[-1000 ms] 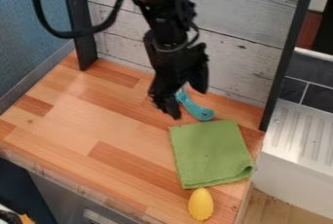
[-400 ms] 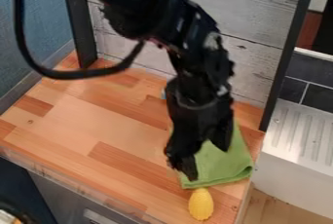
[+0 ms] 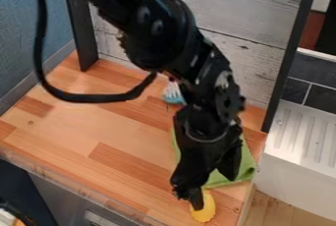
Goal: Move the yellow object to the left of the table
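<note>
The black gripper hangs low near the front right corner of the wooden table, its two fingers apart and green cloth visible between them. Just below it lies the yellow object, a ridged oval like a small corn cob, close to the front edge. One fingertip covers the object's upper left part in the view; whether they touch I cannot tell. Nothing is held.
A green cloth lies under and behind the gripper, partly hidden. Behind the arm is a teal brush with pale bristles. A whitish wall backs the table, and a white ridged unit stands to the right.
The gripper has come forward from above the teal brush, across the green cloth, to the yellow object. The brush, cloth and yellow object have stayed in place.
</note>
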Controlling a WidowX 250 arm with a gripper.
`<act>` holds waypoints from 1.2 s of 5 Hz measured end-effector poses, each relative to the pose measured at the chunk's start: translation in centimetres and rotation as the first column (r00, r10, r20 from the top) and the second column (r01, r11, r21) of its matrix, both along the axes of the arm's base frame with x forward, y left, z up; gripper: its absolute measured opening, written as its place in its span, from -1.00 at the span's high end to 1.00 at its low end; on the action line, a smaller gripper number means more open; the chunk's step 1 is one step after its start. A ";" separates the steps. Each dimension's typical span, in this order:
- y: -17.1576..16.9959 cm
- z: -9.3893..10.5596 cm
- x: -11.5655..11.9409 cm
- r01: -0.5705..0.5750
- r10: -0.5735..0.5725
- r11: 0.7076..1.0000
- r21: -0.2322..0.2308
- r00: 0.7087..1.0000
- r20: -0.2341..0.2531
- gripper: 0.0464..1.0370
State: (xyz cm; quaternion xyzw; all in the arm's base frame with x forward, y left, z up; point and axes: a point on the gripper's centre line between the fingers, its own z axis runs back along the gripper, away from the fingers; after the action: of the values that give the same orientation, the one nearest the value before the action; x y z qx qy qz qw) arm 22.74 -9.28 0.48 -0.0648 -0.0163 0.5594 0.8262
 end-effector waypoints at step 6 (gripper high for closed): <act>1.4 0.0 0.0 -0.017 0.017 0.999 0.046 1.000 -0.011 0.10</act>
State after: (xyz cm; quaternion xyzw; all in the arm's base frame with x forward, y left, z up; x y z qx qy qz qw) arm 22.75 -7.92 0.46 -0.0424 -0.0252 0.5661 0.8229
